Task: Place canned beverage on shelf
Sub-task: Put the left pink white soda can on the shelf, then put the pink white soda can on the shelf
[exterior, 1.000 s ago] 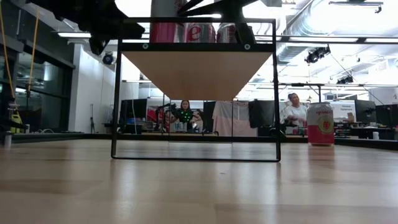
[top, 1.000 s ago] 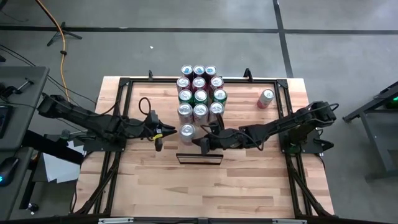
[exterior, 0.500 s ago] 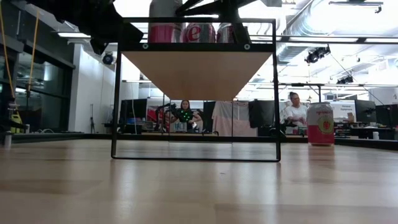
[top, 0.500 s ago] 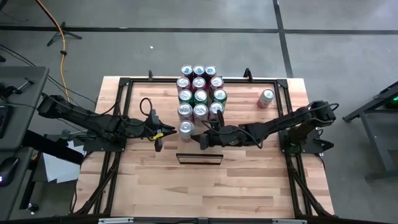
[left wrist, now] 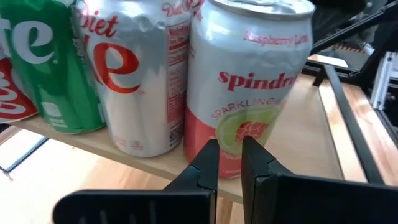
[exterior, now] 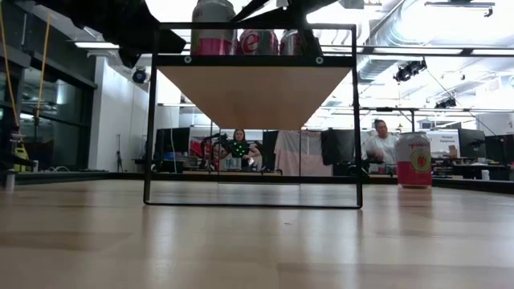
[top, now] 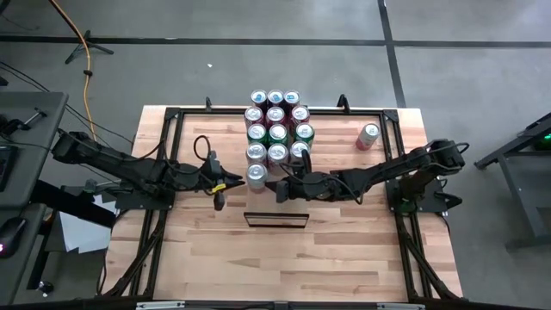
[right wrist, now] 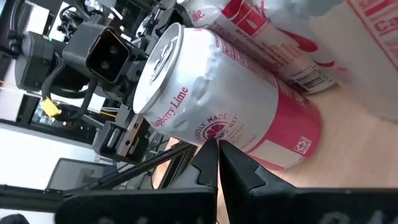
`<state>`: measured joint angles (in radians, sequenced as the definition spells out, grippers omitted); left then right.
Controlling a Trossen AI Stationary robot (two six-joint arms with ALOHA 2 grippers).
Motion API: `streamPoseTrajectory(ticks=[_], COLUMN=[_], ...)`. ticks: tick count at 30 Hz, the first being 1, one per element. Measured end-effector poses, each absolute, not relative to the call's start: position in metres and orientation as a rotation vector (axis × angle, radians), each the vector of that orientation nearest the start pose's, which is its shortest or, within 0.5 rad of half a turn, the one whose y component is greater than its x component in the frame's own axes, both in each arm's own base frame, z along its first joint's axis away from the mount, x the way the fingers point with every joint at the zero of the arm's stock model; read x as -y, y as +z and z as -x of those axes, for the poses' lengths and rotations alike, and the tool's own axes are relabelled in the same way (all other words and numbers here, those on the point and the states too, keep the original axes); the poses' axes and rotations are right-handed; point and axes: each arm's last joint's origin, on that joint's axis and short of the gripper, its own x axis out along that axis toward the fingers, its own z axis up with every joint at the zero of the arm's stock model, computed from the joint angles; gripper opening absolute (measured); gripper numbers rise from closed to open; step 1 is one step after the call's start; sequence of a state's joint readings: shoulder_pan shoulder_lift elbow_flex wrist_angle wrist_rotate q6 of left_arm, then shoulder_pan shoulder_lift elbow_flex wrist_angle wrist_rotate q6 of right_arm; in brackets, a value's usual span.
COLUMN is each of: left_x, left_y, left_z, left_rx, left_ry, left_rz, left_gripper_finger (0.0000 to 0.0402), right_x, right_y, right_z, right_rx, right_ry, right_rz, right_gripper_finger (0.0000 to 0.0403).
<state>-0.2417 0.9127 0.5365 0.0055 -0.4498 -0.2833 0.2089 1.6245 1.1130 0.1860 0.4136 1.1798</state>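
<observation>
Seen from above, the shelf (top: pixel 277 220) runs from the middle of the desk (top: pixel 344 250) toward twelve o'clock, its dark frame at the six o'clock end, and it carries a packed block of cans (top: pixel 275 129) three across. At the block's six o'clock end stands a lone Spindrift can (top: pixel 256 176), white and pink with raspberry-lime lettering, upright on the pale wood, with bare shelf between it and the frame. The left end effector (top: pixel 219 200) sits at the can's nine o'clock side, just beside it, fingers pressed together and holding nothing; its wrist camera shows the two dark fingertips (left wrist: pixel 208 163) close against the can's lower label (left wrist: pixel 249 93), with a silver diet cola can (left wrist: pixel 140 74) and a green can (left wrist: pixel 46 62) next along the shelf edge. The right end effector (top: pixel 281 191) reaches in from three o'clock, its jaws also closed and empty, tips at the can's side; whether they touch it cannot be told. A second pink can (top: pixel 368 136) stands alone on the desk toward two o'clock, well apart from the shelf. In the level view two people sit in the room behind.
</observation>
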Motion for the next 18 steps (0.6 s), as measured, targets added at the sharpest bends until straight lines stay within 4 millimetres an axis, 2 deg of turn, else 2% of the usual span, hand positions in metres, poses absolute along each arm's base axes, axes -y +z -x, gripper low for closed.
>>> streamPoseTrajectory(ticks=[8, 18], left_x=[0.04, 0.036], left_y=[0.243, 0.243], left_z=[-0.193, -0.197], left_rx=[-0.362, -0.351], left_ry=[0.083, 0.09], left_rz=[0.179, 0.174], left_gripper_finger=[0.0, 0.0], right_x=[-0.065, -0.06], right_y=[0.274, 0.298], right_z=[-0.356, -0.318], right_rx=[-0.216, -0.364], right_ry=[-0.307, -0.314], right_rz=[-0.965, -0.763], right_gripper_finger=[0.0, 0.0])
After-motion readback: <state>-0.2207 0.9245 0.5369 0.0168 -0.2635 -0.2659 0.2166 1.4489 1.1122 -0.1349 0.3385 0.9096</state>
